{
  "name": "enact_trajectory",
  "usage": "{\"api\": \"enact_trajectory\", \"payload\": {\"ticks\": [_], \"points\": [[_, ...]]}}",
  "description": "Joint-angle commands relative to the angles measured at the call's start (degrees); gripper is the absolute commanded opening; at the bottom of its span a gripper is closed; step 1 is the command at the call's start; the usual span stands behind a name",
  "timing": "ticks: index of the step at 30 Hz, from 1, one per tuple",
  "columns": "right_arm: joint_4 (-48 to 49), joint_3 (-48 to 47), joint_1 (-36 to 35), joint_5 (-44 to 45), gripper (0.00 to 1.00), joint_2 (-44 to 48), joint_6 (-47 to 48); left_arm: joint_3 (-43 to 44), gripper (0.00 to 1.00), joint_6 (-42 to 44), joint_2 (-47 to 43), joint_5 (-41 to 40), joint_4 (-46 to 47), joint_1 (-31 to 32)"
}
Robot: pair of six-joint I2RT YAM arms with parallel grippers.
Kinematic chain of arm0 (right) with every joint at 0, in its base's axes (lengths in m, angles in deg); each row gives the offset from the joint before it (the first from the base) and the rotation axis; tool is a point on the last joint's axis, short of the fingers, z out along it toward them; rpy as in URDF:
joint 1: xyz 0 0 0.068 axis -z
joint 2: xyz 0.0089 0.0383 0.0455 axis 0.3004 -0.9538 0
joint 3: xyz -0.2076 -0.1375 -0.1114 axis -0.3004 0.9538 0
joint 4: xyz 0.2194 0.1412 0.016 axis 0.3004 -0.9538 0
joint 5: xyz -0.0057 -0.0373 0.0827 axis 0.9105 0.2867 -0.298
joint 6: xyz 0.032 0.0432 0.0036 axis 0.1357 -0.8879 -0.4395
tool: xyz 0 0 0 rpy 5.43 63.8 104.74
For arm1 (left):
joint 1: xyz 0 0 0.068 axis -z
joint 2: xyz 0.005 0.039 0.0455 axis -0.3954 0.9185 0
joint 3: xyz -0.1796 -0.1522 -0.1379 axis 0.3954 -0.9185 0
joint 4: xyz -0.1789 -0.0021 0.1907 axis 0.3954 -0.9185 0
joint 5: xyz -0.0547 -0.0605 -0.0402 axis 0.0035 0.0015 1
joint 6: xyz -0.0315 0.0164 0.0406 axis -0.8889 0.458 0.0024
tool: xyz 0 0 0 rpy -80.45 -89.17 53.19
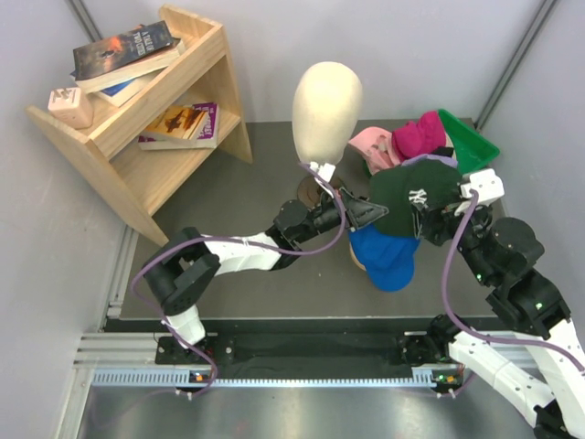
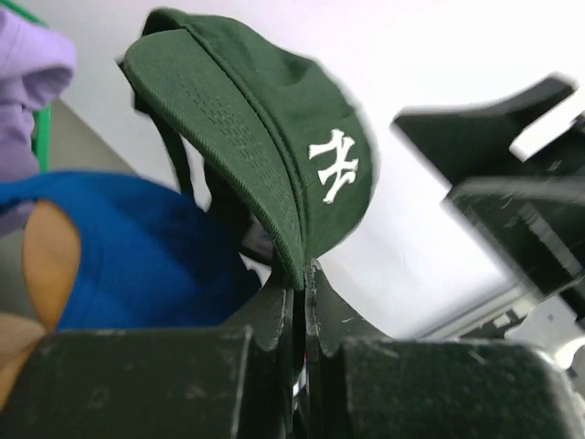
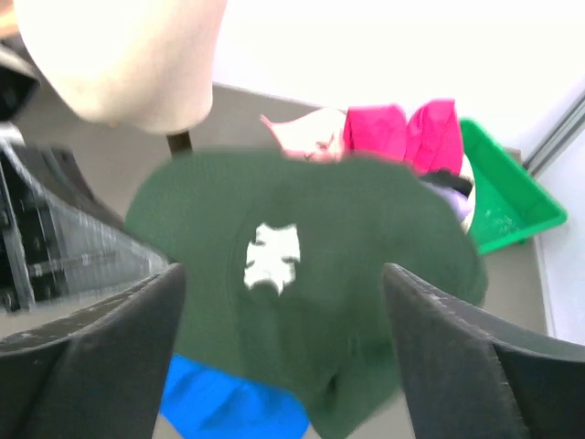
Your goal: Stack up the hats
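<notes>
Dark green cap [image 1: 409, 190], brim edge pinched between left fingers [image 2: 274, 315], right fingers [image 3: 101, 357] spread wide, blue cap [image 1: 388, 261] beneath

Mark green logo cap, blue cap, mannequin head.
dark green fabric cap with white logo [image 1: 404, 203], top external view, crown.
blue fabric cap [image 1: 388, 261], top external view, crown.
smooth cream mannequin head [image 1: 326, 101], top external view, dome.

I note dark green cap [image 1: 411, 194] with white logo, blue cap [image 1: 388, 261], magenta cap [image 1: 420, 135], pale pink cap [image 1: 370, 146], green bin [image 1: 475, 142]
</notes>
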State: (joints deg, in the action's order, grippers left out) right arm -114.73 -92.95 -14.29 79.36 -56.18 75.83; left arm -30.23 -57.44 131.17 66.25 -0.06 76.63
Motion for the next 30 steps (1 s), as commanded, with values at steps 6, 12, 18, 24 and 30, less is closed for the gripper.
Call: {"api": "enact_trajectory", "payload": {"ticks": [6, 12, 18, 24, 30], "points": [[7.95, -1.64, -0.75, 2.38, 1.0, 1.52, 0.09, -6.02, 0.0, 0.02, -2.29, 0.82, 10.27, 0.62], [8.39, -1.28, -0.75, 3.09, 1.0, 1.52, -0.09, -10.59, 0.0, -0.77, -4.58, -2.08, 15.53, 0.62], [8.56, -1.28, -0.75, 2.74, 1.0, 1.17, -0.52, -15.07, 0.0, -0.51, -6.34, -7.43, 18.36, 0.54], [8.56, -1.28, -0.84, 2.56, 1.0, 1.51, -0.52, -17.62, 0.0, -2.7, -6.16, -11.39, 20.02, -0.08], [8.56, -1.02, -0.66, 2.91, 1.0, 1.52, -0.52, -20.96, 0.0, -5.08, -6.07, -15.18, 22.57, -0.43]]}}
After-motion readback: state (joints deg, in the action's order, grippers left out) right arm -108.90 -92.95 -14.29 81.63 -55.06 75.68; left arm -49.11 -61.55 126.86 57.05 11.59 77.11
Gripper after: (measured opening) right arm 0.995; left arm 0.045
